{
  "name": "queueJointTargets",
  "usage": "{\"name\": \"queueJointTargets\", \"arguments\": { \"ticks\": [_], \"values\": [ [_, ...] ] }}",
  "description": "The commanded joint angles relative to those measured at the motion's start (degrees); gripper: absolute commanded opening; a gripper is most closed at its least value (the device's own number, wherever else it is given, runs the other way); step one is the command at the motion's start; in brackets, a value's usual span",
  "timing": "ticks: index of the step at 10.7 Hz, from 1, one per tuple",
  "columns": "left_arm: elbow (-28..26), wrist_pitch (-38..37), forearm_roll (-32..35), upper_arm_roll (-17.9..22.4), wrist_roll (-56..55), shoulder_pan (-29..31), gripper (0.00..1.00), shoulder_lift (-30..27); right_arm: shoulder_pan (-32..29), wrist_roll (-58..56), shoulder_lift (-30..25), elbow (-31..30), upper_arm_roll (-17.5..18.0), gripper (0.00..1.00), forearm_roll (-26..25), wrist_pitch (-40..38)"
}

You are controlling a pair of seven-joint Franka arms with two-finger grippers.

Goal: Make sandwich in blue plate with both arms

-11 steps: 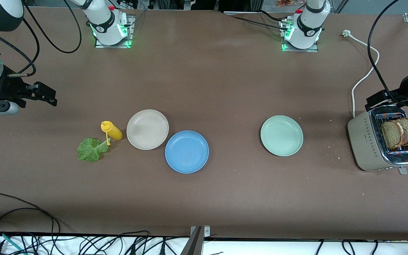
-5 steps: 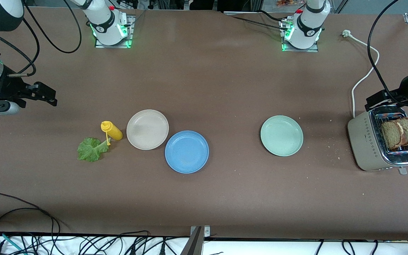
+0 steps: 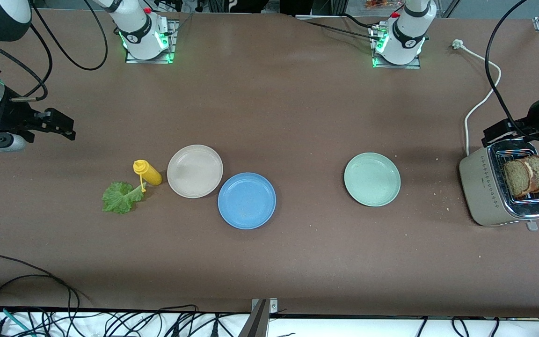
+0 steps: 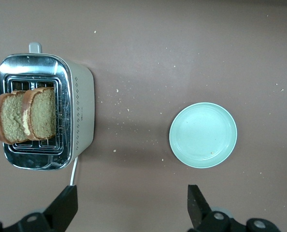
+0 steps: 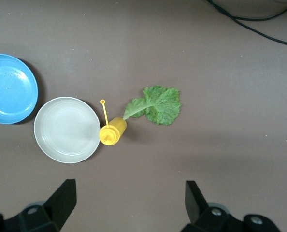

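Both pincers high (wide open), left pincer (image 4: 129, 210) over table, right pincer (image 5: 129, 205) likewise

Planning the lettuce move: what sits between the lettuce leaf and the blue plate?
The yellow bottle touches the lettuce leaf, and the beige plate sits beside the blue plate. The direct table line skims the beige plate's edge.

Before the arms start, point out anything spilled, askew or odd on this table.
Pale crumbs are scattered on the brown table between the silver toaster and the pale green round plate. The yellow squeeze bottle stands upright, cap off on its tether, beside the ruffled green lettuce leaf, which lies on bare table.
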Motion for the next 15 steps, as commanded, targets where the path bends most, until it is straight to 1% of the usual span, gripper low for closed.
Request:
{"name": "queueJointTargets", "arguments": {
  "ticks": [1,3,4,15],
  "values": [
    [-0.5,-0.4,-1.1,0.1,1.4,0.3,1.0,-0.4,0.1,-0.5,-0.2,0.9,0.4,1.0,0.9,-0.4],
    [-0.5,-0.4,-1.1,0.1,1.5,0.4,1.0,-0.4,0.2,-0.5,-0.2,0.9,0.7,1.0,0.9,-0.4],
    [-0.5,-0.4,-1.0,0.1,1.5,1.4,1.0,-0.4,0.2,-0.5,-0.2,0.9,0.6,1.0,0.9,-0.4],
    [-0.5,-1.5,-1.1,0.1,1.6,2.4,1.0,-0.4,0.2,-0.5,-0.2,0.9,0.3,1.0,0.9,-0.4]
  ]
}}
